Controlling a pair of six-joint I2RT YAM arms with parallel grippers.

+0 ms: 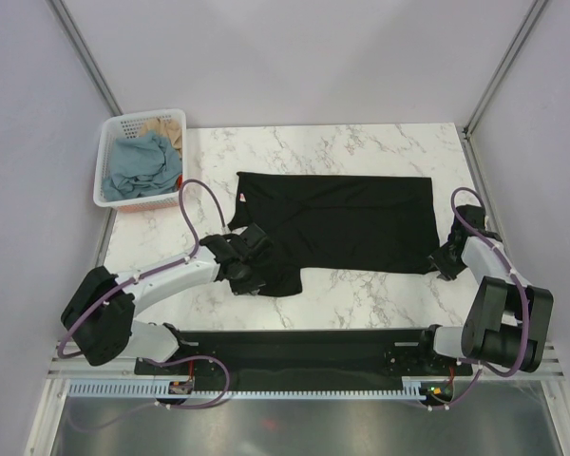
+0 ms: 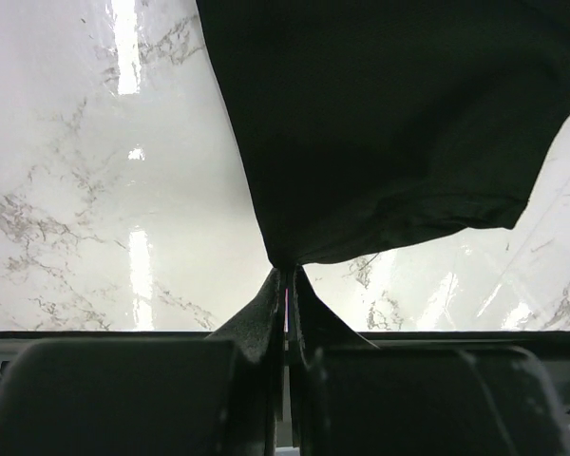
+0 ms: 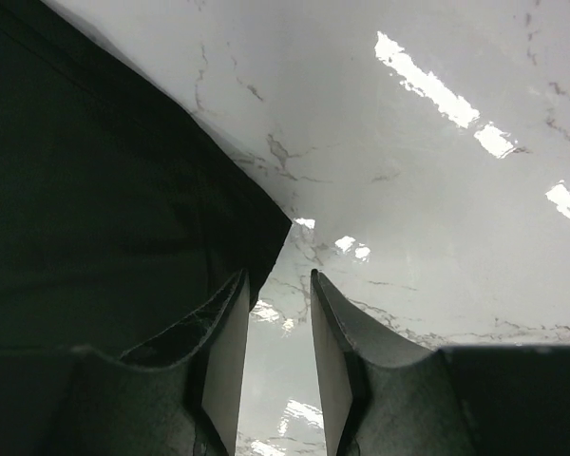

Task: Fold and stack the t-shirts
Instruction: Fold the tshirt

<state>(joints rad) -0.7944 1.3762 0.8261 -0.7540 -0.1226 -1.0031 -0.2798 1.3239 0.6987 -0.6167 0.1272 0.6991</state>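
The black t-shirt [image 1: 351, 223] lies flat across the middle of the tabletop [image 1: 361, 142], with bare marble open along its far and near edges. Reaching low and forward, the left tool [image 2: 287, 283] is pressed together, pinching the shirt's near-left corner. The right tool [image 3: 277, 294] stands spread at the shirt's right edge.

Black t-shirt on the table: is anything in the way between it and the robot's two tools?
Nothing visible. The left tool is shut on an edge of the black t-shirt. The right tool stands open at the shirt's right corner, with only bare marble table between its fingers and the hem.
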